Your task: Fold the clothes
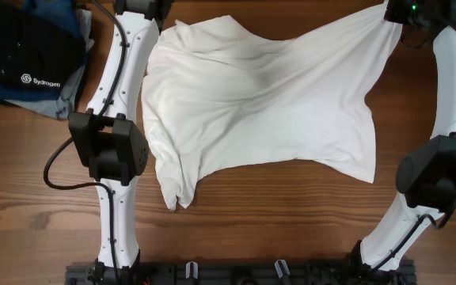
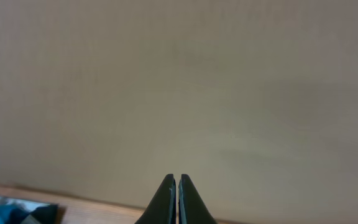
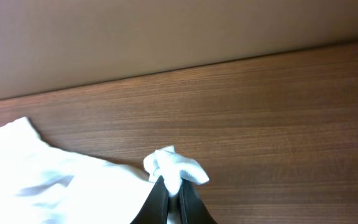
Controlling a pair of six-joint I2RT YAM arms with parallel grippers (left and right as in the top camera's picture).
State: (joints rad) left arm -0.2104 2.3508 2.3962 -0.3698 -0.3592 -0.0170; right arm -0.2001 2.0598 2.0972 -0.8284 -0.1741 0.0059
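Note:
The clothes (image 1: 267, 103) are one large white garment lying spread and wrinkled across the wooden table (image 1: 291, 214). My right gripper (image 1: 397, 14) is at the far right corner, shut on the garment's upper right corner. In the right wrist view a bunch of white cloth (image 3: 176, 167) sticks out above my right gripper (image 3: 173, 183), high above the tabletop. My left gripper (image 2: 178, 182) is shut with nothing between its fingers and faces a plain beige wall. In the overhead view the left arm (image 1: 125, 71) runs along the garment's left edge and its end leaves the frame at the top.
A dark blue-black folded stack with a white logo (image 1: 22, 55) lies at the far left corner, and its edge (image 2: 11, 210) shows in the left wrist view. The right arm (image 1: 442, 174) curves along the table's right side. A black rail (image 1: 236, 273) lines the near edge.

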